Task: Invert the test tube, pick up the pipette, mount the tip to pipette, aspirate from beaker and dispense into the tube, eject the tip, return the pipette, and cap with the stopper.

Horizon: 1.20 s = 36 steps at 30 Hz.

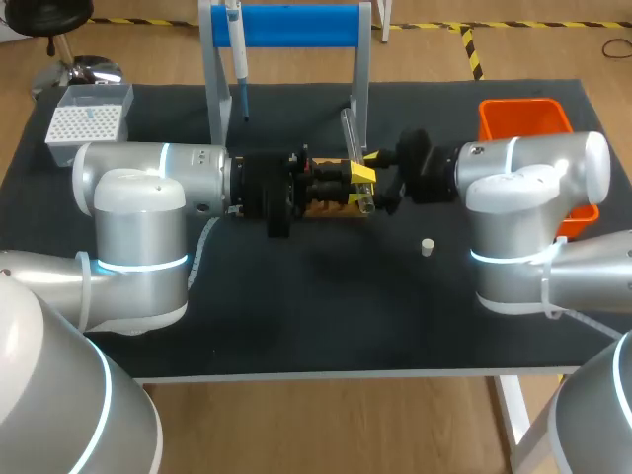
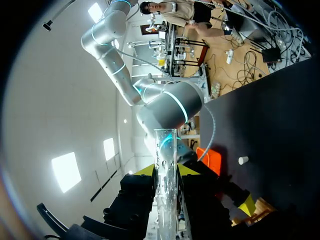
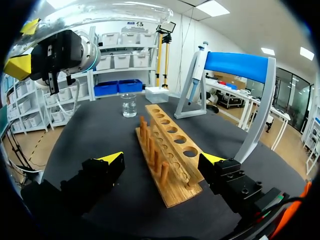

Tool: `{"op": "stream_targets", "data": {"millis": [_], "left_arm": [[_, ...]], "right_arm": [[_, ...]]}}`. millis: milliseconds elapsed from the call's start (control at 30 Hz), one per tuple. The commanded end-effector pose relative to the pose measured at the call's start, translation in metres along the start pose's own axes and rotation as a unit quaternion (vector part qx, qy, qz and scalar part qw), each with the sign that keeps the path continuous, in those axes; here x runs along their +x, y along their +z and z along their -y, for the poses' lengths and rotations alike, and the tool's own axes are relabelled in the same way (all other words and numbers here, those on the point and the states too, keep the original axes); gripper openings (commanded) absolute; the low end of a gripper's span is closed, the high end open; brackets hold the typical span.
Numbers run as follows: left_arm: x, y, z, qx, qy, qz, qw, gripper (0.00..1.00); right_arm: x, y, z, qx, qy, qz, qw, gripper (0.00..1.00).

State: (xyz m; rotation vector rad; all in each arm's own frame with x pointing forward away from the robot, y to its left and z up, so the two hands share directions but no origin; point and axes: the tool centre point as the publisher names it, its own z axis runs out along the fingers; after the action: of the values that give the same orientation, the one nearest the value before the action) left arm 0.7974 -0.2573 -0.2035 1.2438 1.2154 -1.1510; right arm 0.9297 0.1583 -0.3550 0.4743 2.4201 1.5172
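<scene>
1. Two arms meet over the middle of the table. I judge the first step, inverting the tube, is in hand, since the pipette point(image 1: 237, 59) hangs untouched on the stand point(image 1: 296, 25).
2. Left gripper point(image 2: 166, 171): its fingers are clamped on the tube from both sides.
3. Right gripper point(image 3: 162, 160): its fingers are spread wide and hold nothing, over the near end of the rack point(image 3: 172, 132).
4. Tube point(image 2: 165, 150): clear glass with specks on the wall, held tilted in the air above the rack and not in any hole. I cannot tell which end is the mouth.
5. Next, I think, the tube must be turned mouth-up and lowered squarely into a hole in the rack.
6. Stopper point(image 1: 427, 247): lies alone on the mat, near the right arm.
</scene>
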Motion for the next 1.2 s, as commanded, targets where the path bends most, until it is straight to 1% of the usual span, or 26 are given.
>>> {"op": "stream_targets", "data": {"millis": [33, 100, 167, 267, 367, 433, 533, 633, 667, 700, 800, 867, 900, 967, 1067, 1100, 1167, 1200], "left_arm": [[-0.001, -0.001, -0.001, 0.002, 0.000, -0.001, 1.000, 0.00], [-0.001, -0.001, -0.001, 0.002, 0.000, -0.001, 1.000, 0.00], [-0.006, -0.002, -0.002, 0.021, -0.019, -0.004, 1.000, 0.00], [-0.014, -0.002, -0.005, 0.026, -0.053, -0.018, 0.998, 0.00], [-0.023, -0.002, -0.009, 0.028, -0.092, -0.016, 0.995, 0.00], [-0.030, -0.002, -0.012, 0.029, -0.127, -0.017, 0.991, 0.00], [-0.039, -0.004, -0.021, 0.024, -0.194, -0.009, 0.981, 0.00], [-0.043, -0.008, -0.030, 0.017, -0.267, 0.014, 0.963, 0.00], [-0.043, -0.009, -0.034, 0.011, -0.295, 0.010, 0.955, 0.00], [-0.043, -0.009, -0.036, 0.017, -0.321, 0.014, 0.947, 0.00], [-0.042, -0.009, -0.043, 0.011, -0.382, 0.017, 0.924, 0.00], [-0.041, -0.008, -0.048, 0.011, -0.417, 0.028, 0.908, 0.00], [-0.040, -0.009, -0.051, 0.014, -0.434, 0.037, 0.900, 0.00], [-0.037, -0.011, -0.057, 0.005, -0.467, 0.052, 0.883, 0.00], [-0.034, -0.016, -0.069, -0.015, -0.508, 0.060, 0.859, 0.00], [-0.034, -0.019, -0.073, -0.023, -0.516, 0.061, 0.854, 0.00], [-0.035, -0.025, -0.082, -0.034, -0.537, 0.063, 0.841, 0.00], [-0.036, -0.025, -0.083, -0.033, -0.544, 0.063, 0.836, 0.00]], "right_arm": [[0.000, 0.000, 0.000, 0.000, 0.000, 0.000, 1.000, 1.00], [0.000, 0.000, 0.000, 0.000, 0.000, 0.000, 1.000, 1.00], [0.000, 0.000, 0.000, 0.000, 0.000, 0.000, 1.000, 1.00], [0.000, 0.000, 0.000, 0.000, 0.000, 0.000, 1.000, 1.00], [0.000, 0.000, 0.000, 0.000, 0.000, 0.000, 1.000, 1.00], [0.000, 0.000, 0.000, 0.000, 0.000, 0.000, 1.000, 1.00], [0.000, 0.000, 0.000, 0.000, 0.000, 0.000, 1.000, 1.00], [0.000, 0.000, 0.000, 0.000, 0.000, 0.000, 1.000, 1.00], [0.000, 0.000, 0.000, 0.000, 0.000, 0.000, 1.000, 1.00], [0.000, 0.000, 0.000, 0.000, 0.000, 0.000, 1.000, 1.00], [0.000, 0.000, 0.000, 0.000, 0.000, 0.000, 1.000, 1.00], [0.000, 0.000, 0.000, 0.000, 0.000, 0.000, 1.000, 1.00], [0.000, 0.000, 0.000, 0.000, 0.000, 0.000, 1.000, 1.00], [0.000, 0.000, 0.000, 0.000, 0.000, 0.000, 1.000, 1.00], [0.000, 0.000, 0.000, 0.000, 0.000, 0.000, 1.000, 1.00], [0.000, 0.000, 0.000, 0.000, 0.000, 0.000, 1.000, 1.00], [0.000, 0.000, 0.000, 0.000, 0.000, 0.000, 1.000, 1.00], [0.000, 0.000, 0.000, 0.000, 0.000, 0.000, 1.000, 1.00]]}}
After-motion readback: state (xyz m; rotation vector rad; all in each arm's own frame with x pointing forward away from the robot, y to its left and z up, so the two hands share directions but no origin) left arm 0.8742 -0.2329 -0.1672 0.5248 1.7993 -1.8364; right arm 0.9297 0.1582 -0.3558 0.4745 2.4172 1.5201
